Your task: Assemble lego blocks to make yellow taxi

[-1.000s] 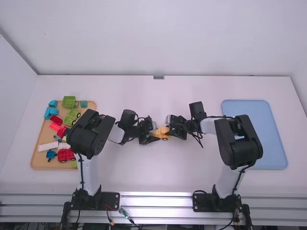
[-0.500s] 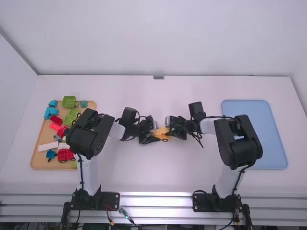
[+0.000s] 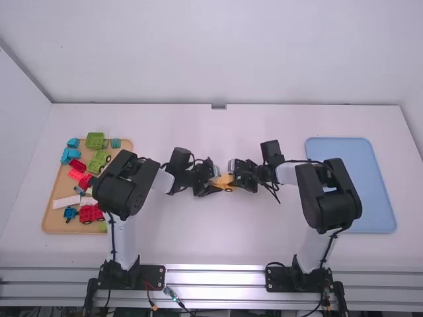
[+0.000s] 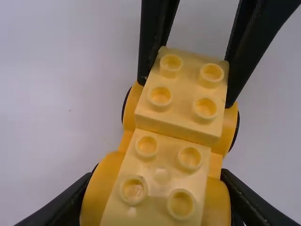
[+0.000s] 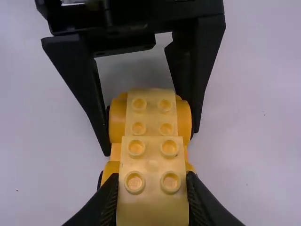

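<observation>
The yellow car base [image 3: 228, 188] is low over the middle of the table between the two grippers; a pale yellow four-stud block [image 4: 164, 181] sits on one end. My left gripper [image 3: 215, 186] is shut on that end; in its wrist view the gripper [image 4: 157, 200] has its fingers beside the rounded fenders. A second yellow block [image 5: 153, 197] is over the other end, level with the first or slightly raised. My right gripper [image 3: 232, 178] is shut on this second block, and in its wrist view the gripper [image 5: 153, 200] holds both its sides. A dark wheel [image 4: 233, 132] shows.
At the far left a wooden tray [image 3: 53, 214] bears several red, green, blue and white blocks. A blue tray [image 3: 380, 198] lies at the right of the table, partly behind the right arm.
My left gripper has shifted slightly to the right, closer to the right gripper. The right arm has stayed almost still.
</observation>
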`<move>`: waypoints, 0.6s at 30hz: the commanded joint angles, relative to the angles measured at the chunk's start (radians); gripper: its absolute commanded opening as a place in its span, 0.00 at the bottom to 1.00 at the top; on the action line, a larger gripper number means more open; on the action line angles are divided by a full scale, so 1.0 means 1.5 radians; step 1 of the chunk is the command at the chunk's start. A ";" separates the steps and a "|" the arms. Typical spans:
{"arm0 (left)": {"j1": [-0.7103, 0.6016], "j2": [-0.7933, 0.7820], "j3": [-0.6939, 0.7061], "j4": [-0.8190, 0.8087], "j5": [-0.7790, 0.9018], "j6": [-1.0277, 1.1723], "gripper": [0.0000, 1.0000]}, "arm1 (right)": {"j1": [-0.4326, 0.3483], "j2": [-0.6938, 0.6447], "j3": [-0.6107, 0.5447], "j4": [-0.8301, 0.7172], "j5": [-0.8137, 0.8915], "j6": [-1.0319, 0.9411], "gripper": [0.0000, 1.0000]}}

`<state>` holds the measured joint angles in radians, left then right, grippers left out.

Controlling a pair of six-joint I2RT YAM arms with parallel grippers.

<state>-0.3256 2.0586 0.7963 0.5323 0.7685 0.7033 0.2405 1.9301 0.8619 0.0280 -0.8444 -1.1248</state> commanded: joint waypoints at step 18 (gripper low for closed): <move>-0.023 0.019 -0.015 -0.020 -0.052 -0.017 0.40 | 0.001 0.012 0.001 0.001 0.005 -0.006 0.31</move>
<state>-0.3386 2.0586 0.7967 0.5385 0.7467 0.6914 0.2329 1.9301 0.8619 0.0284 -0.8394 -1.1290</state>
